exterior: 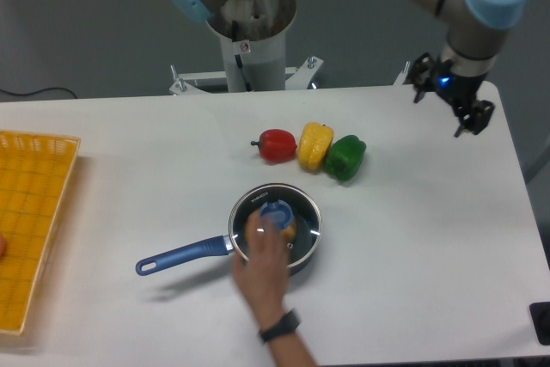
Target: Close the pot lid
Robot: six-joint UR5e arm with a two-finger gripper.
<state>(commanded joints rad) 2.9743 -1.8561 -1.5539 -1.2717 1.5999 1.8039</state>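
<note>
Glass lid [277, 221] seated on pot [273, 251] at table's centre, under a reaching hand [263, 259]. Gripper [450, 102] still moving, at far right, fingers spread, holding nothing. Risk: hand knocking lid askew or off again.

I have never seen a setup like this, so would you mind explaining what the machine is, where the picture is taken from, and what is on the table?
This is one fixed camera looking down at a white table. The grey and blue machine is a robot arm; its two-finger gripper hangs over the table's far right corner and holds nothing. On the table stands the pot with a long blue handle, and the pot lid sits on it. A person's hand reaches in from the bottom and touches the lid's blue knob. Behind lie a red pepper, a yellow pepper and a green pepper. A yellow basket sits at the left.
</note>
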